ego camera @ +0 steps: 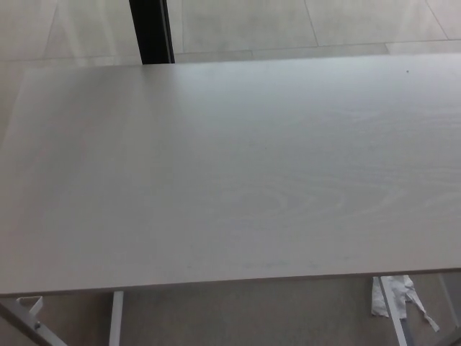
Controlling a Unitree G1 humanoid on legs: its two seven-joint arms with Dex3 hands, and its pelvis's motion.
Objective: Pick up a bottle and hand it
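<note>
A pale wood-grain table fills the head view, and I see no bottle on it or anywhere else in the picture. Neither of my hands nor any part of my arms shows. No person is in view.
A black post stands on the tiled floor beyond the table's far edge. White table legs show below the near edge. A crumpled white scrap lies on the floor at the lower right.
</note>
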